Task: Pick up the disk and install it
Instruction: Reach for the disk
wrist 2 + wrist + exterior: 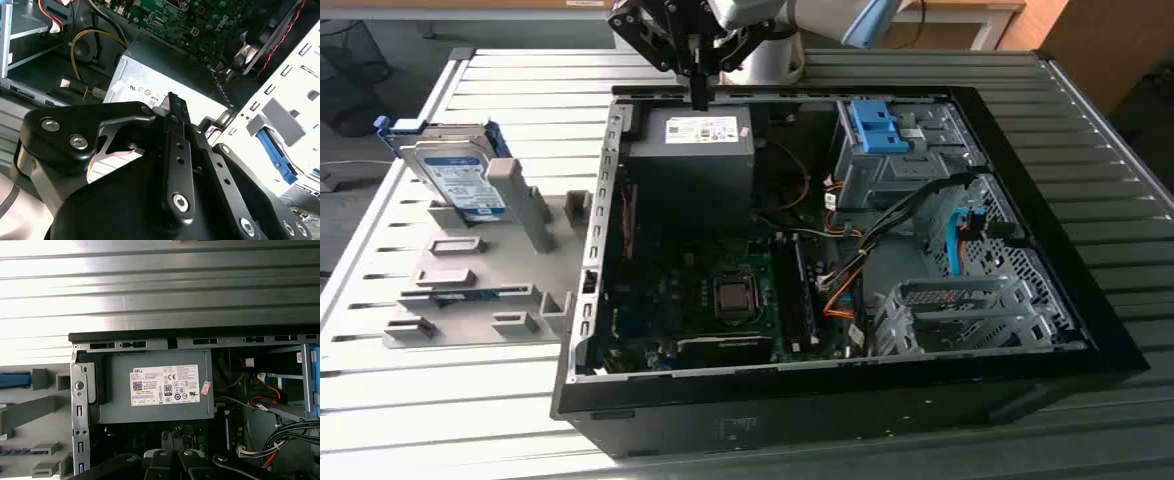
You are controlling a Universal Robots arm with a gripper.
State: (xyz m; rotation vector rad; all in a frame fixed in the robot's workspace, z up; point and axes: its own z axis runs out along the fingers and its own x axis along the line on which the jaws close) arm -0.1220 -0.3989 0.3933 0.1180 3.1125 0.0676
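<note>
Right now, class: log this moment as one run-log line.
gripper: shut, empty, above power supply | disk: upright in grey holder, outside computer case | status: not yet picked

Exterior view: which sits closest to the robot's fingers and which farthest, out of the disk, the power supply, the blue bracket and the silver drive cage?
1. The power supply, right under the gripper.
2. The blue bracket, toward the exterior view's right.
3. The disk, upright in the grey rack on the exterior view's left.
4. The silver drive cage, at the computer case's near right corner.
</note>
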